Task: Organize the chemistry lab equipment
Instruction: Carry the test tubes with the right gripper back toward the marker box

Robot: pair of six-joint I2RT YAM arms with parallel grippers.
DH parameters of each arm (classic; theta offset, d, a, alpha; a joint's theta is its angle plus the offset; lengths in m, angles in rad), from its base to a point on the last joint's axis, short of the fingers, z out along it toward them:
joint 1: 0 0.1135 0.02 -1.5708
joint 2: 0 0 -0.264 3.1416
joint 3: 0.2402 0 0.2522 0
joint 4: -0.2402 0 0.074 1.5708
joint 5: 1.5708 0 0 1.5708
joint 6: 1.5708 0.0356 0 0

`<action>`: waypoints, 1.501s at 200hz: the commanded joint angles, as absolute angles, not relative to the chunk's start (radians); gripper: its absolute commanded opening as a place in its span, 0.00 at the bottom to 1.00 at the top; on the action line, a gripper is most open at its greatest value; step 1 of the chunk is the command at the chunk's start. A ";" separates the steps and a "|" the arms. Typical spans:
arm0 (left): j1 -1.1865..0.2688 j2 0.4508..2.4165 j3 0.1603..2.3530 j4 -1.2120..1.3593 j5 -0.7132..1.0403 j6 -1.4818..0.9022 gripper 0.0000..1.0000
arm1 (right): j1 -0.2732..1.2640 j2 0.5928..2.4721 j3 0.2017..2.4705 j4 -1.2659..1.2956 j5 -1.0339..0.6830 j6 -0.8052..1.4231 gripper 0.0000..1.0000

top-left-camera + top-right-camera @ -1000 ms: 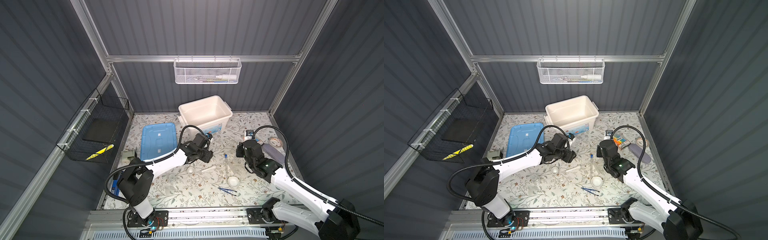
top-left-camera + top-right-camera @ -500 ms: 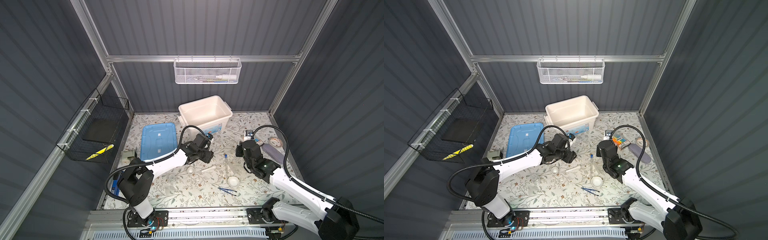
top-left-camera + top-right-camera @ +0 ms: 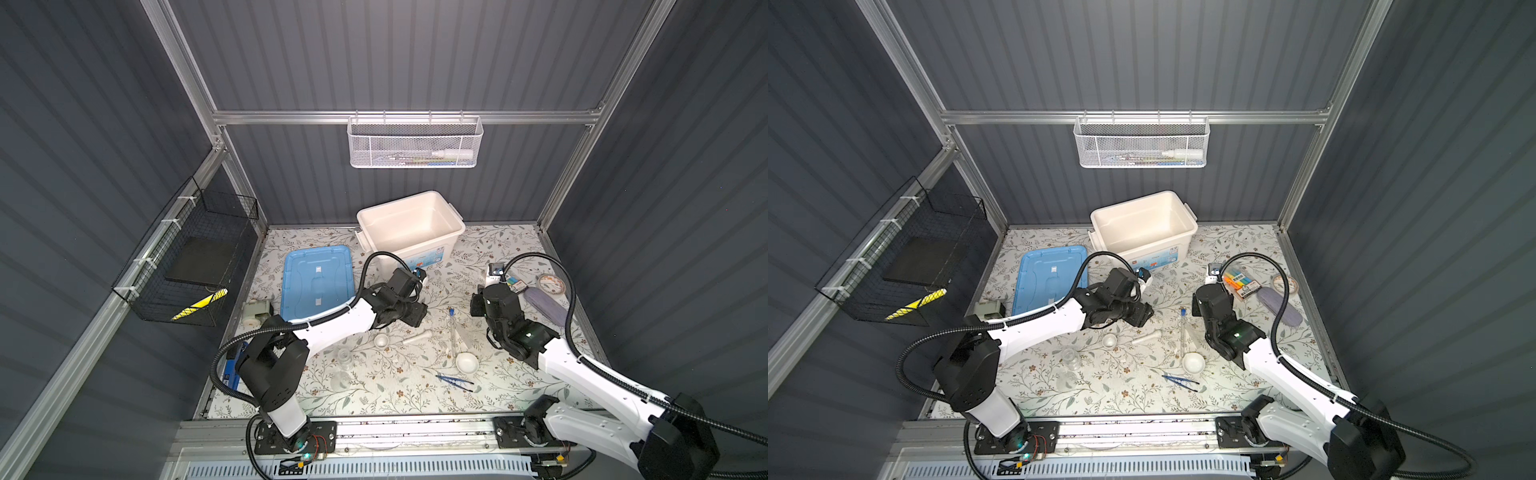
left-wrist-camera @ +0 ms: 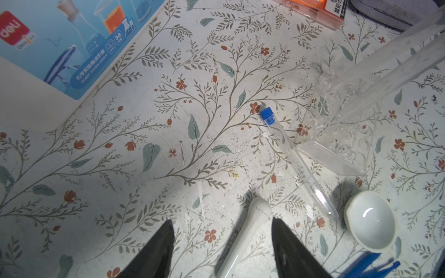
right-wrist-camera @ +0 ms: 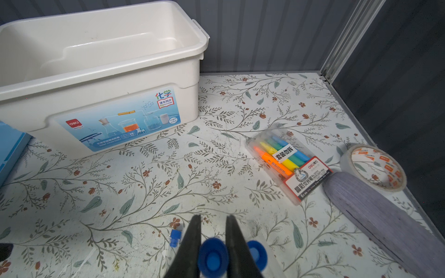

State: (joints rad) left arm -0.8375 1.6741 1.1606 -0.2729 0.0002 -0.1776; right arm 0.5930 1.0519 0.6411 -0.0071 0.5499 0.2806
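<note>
Blue-capped clear plastic tube [image 5: 213, 257] clamped between narrow jaws of your right gripper [image 5: 213, 217] | white rounded pestle [image 4: 250, 223] lies loose between wide jaws of your left gripper [image 4: 221, 220] | step: likely racking tubes | next: close squarely on pestle

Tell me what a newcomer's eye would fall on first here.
The big white bin stands open at the back of the flowered table, with its blue lid flat beside it. Next come the bright marker pack at the right, and the right pincer shut on a blue-capped tube.
</note>
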 commanded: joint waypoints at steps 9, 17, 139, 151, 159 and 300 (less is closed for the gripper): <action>-0.844 1.687 1.187 -0.290 0.000 -0.191 0.66 | 0.602 1.042 0.619 -0.006 0.540 0.263 0.15; -0.845 1.685 1.186 -0.288 0.000 -0.190 0.66 | 0.606 1.041 0.615 -0.005 0.543 0.261 0.15; -0.851 1.680 1.174 -0.281 -0.005 -0.195 0.66 | 0.631 1.011 0.630 0.030 0.632 0.233 0.16; -0.851 1.680 1.172 -0.279 -0.005 -0.198 0.66 | 0.632 1.004 0.631 0.028 0.635 0.232 0.16; -0.851 1.680 1.173 -0.278 -0.005 -0.198 0.66 | 0.636 1.000 0.632 0.026 0.639 0.230 0.16; -0.864 1.684 1.172 -0.277 -0.002 -0.198 0.66 | 0.668 1.024 0.599 0.127 0.736 0.240 0.16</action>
State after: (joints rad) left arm -0.8562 1.6741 1.1606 -0.2718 -0.0002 -0.1886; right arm 0.6640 1.0039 0.6044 0.0864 0.7029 0.2245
